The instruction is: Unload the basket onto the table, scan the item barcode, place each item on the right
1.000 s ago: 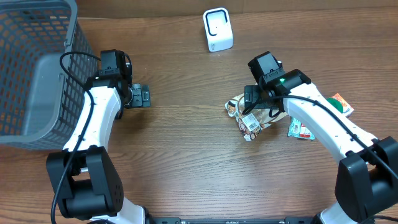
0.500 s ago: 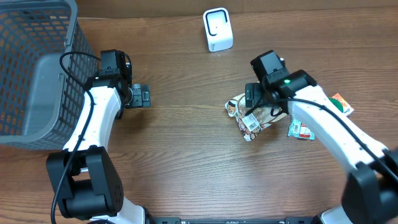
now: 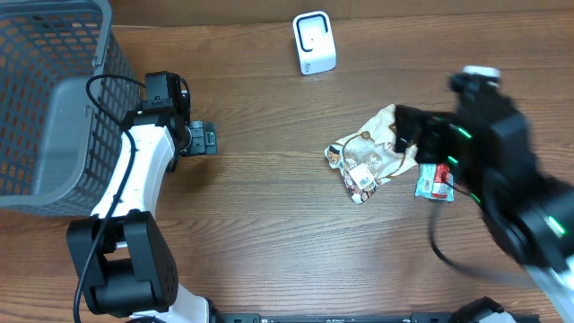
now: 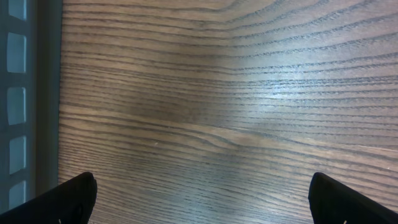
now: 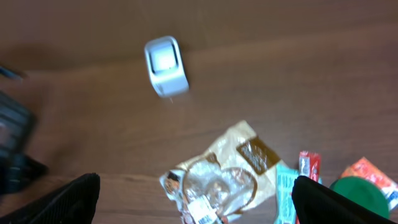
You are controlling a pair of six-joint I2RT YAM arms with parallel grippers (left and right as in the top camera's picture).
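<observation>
Basket (image 3: 54, 99) fills the overhead frame's upper left, cut off by the top and left edges. Just right of it the left gripper (image 3: 204, 140) hangs wide open and empty. Its wrist view shows two dark fingertips (image 4: 74, 196) in the lower corners, with bare table (image 4: 217, 93) between, and the basket's side along the left edge. Scanner (image 3: 314, 42) stands top centre, open wood all round. Bag (image 3: 368, 157) lies crumpled right of centre, its white label (image 3: 361, 178) unreadable. At far right the right arm (image 3: 502, 170) is a blur, partly covering a packet (image 3: 437, 182). Right gripper (image 5: 196, 202) is spread wide, holding nothing, clear of the bag.
</observation>
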